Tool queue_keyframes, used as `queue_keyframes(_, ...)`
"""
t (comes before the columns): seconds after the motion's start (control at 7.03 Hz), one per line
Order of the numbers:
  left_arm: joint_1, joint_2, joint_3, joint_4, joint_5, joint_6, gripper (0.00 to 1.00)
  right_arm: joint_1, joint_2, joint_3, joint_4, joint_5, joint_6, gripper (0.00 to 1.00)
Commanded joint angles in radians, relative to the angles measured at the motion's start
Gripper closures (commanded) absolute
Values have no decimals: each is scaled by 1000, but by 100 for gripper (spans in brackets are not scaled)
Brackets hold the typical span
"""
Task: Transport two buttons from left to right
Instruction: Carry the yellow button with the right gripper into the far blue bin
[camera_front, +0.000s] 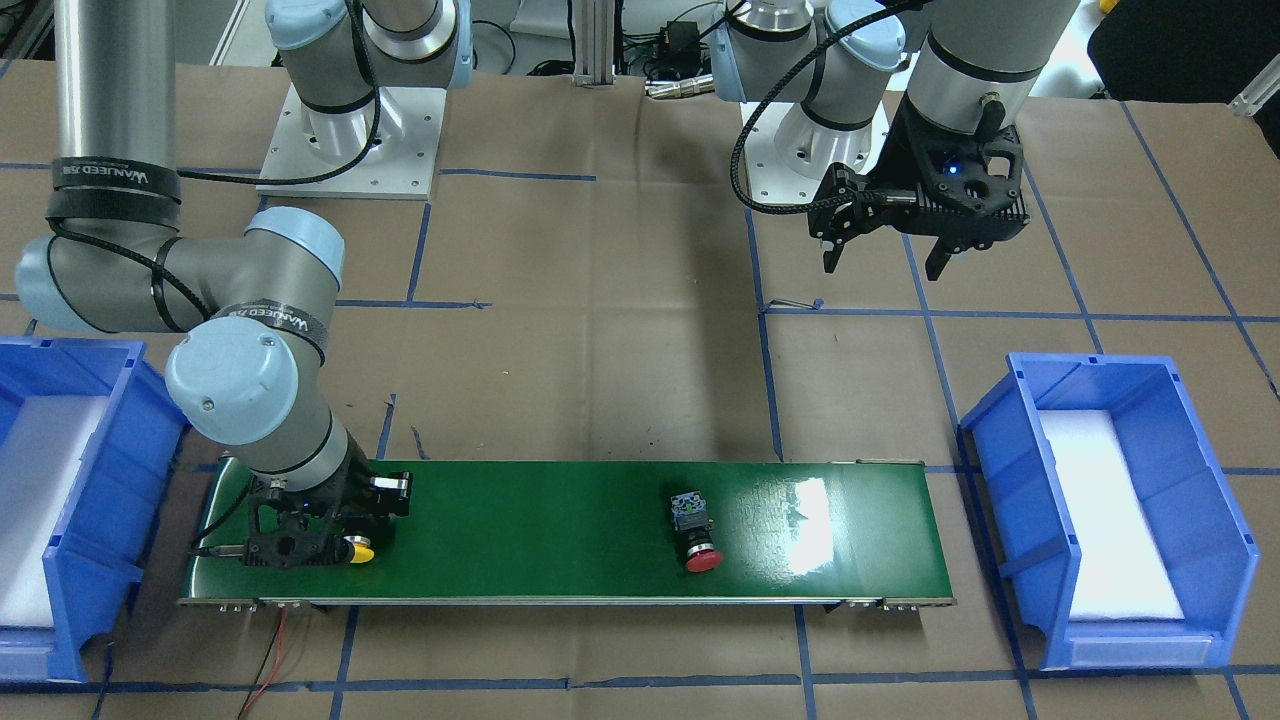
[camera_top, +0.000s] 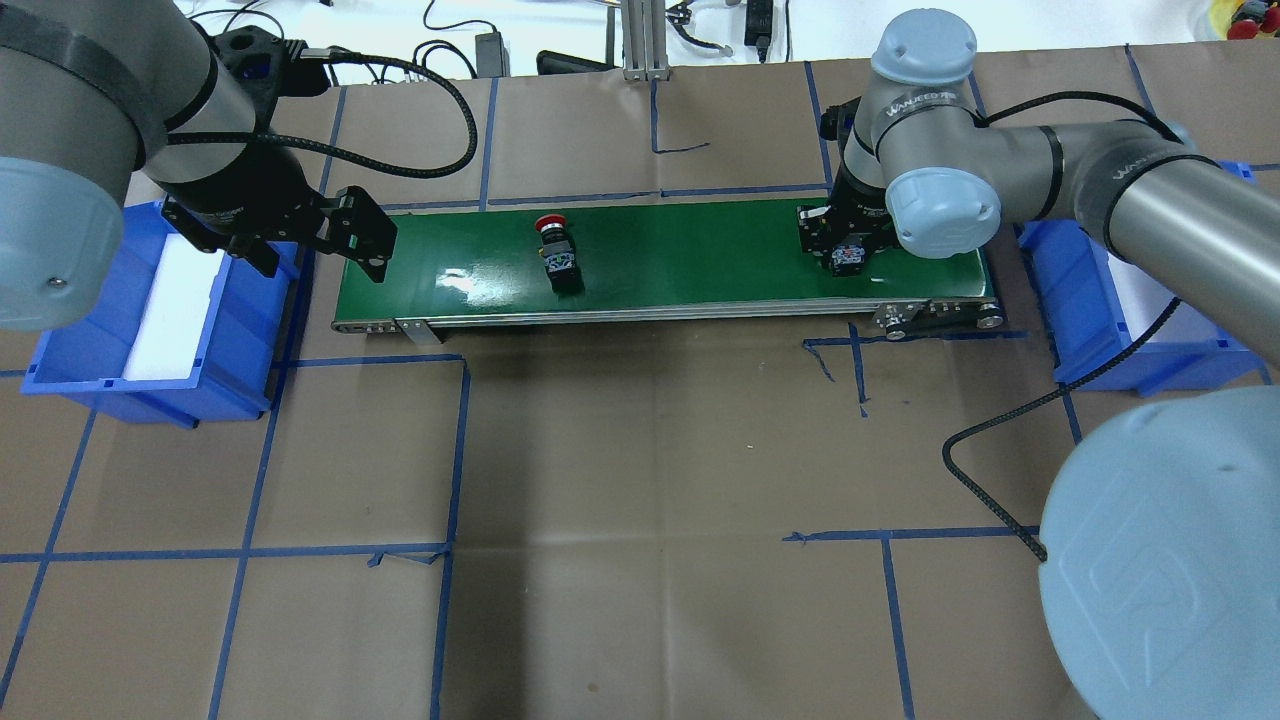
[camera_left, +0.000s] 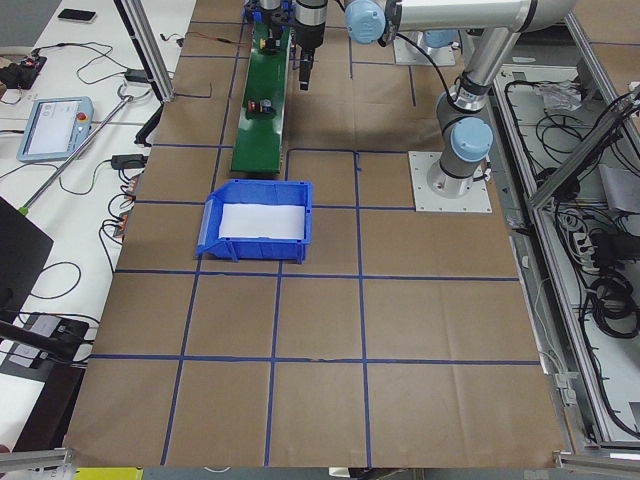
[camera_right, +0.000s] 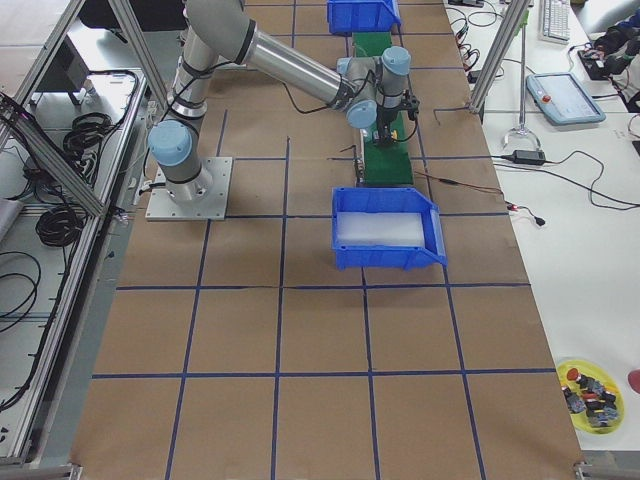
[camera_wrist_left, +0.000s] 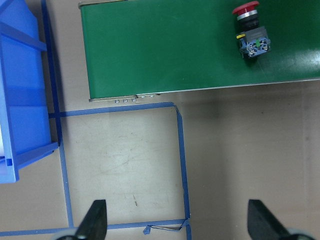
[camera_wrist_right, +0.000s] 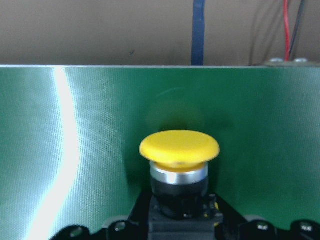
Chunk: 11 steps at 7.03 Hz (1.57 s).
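A yellow-capped button (camera_wrist_right: 179, 150) lies on its side at the right-arm end of the green belt (camera_front: 560, 500). My right gripper (camera_front: 335, 545) is low on the belt and shut on the button's black body; only the cap (camera_front: 358, 551) sticks out in the front view. A red-capped button (camera_front: 695, 535) lies on its side near the belt's middle, also in the overhead view (camera_top: 557, 250) and the left wrist view (camera_wrist_left: 250, 30). My left gripper (camera_front: 885, 255) is open and empty, held high above the table off the belt's other end.
A blue bin with white padding (camera_front: 1100, 510) stands beyond the belt's end on my left side, and another blue bin (camera_front: 60, 510) beyond the end on my right. Brown paper with blue tape lines covers the table. Red and black wires (camera_front: 270, 660) trail from the belt.
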Motion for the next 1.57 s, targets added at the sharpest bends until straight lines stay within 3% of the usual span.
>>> queue_keyframes(0.0, 0, 0, 0, 0, -1, 0, 0, -13, -26, -44, 73, -1, -1, 90)
queue_keyframes(0.28, 0, 2, 0, 0, -3, 0, 0, -85, -50, -96, 111, 2, -5, 91)
queue_keyframes(0.57, 0, 3, 0, 0, -3, 0, 0, -258, -86, -232, 298, 16, -66, 93)
queue_keyframes(0.85, 0, 3, 0, 0, -1, 0, 0, -407, -70, -297, 332, 2, -381, 95)
queue_keyframes(1.14, -2, 3, 0, 0, -3, 0, 0, -504, -66, -208, 303, -10, -542, 95)
queue_keyframes(1.42, -2, 2, 0, 0, -3, 0, 0, -533, -80, -34, 49, -3, -623, 96)
